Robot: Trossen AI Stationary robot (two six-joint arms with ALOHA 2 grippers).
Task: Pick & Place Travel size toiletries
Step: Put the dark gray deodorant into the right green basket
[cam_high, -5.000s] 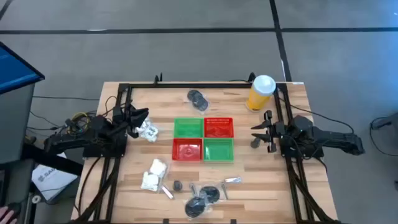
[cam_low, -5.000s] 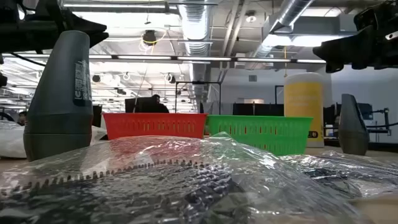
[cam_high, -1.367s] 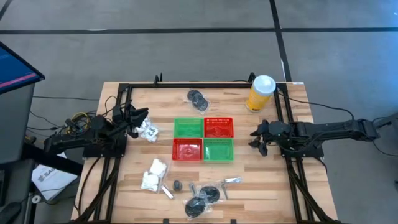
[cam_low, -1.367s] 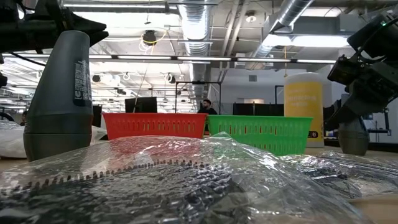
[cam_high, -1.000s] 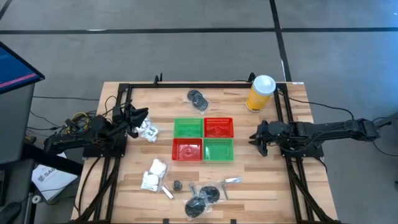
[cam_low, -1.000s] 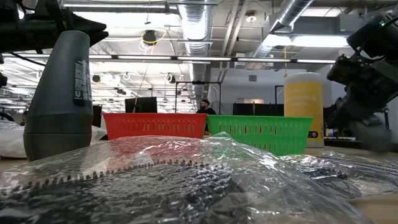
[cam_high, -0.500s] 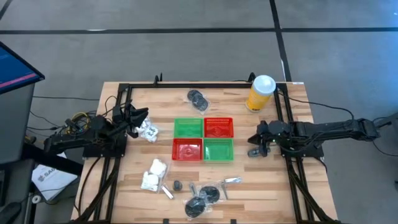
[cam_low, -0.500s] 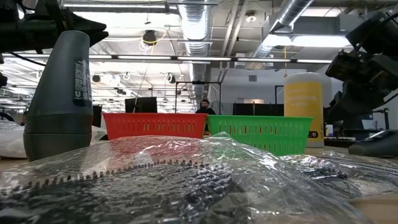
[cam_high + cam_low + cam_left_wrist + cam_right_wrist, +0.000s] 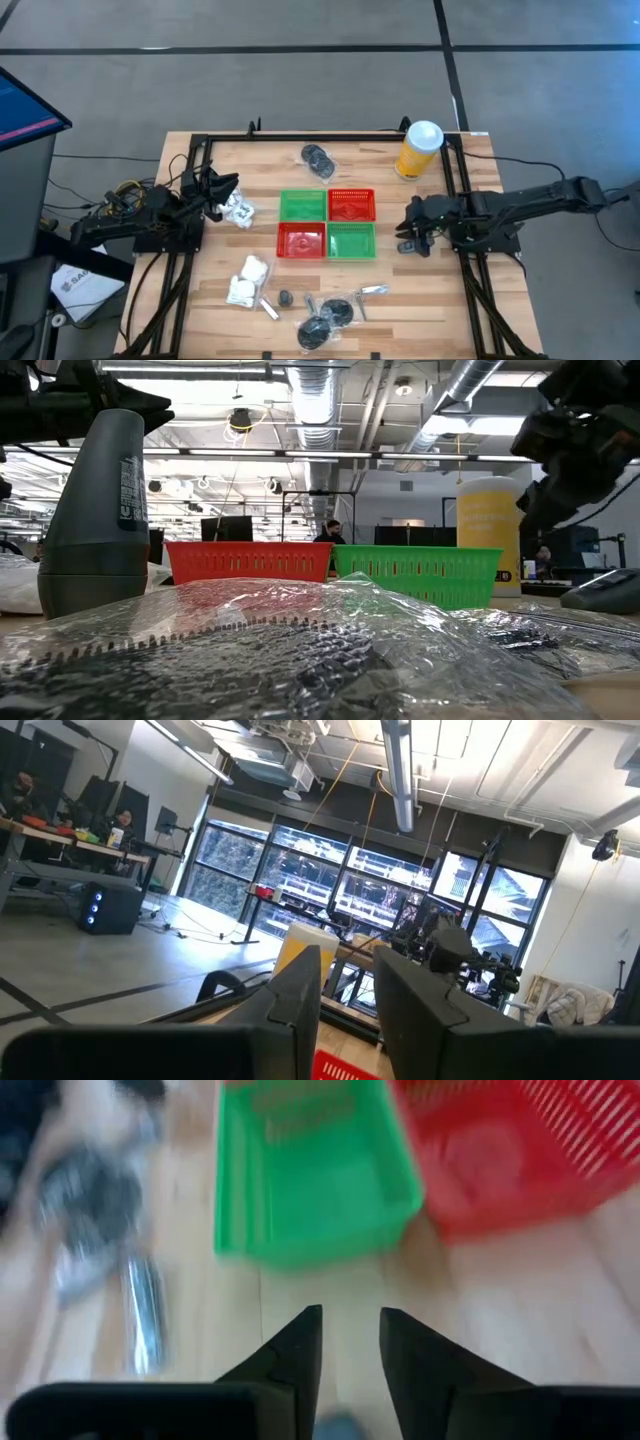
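We find the right end effector (image 9: pixel 408 236) has swung low toward the green mesh basket (image 9: pixel 351 241), fingers slightly apart and empty. The small dark grey bottle (image 9: pixel 408 246) it approached has toppled onto the wooden tabletop (image 9: pixel 420 290), unpicked. The left end effector (image 9: pixel 226 186) waits, fingers slightly apart.

Four mesh baskets (image 9: pixel 327 224), two red and two green, sit mid-table; a yellow cup (image 9: pixel 418 149) stands behind.
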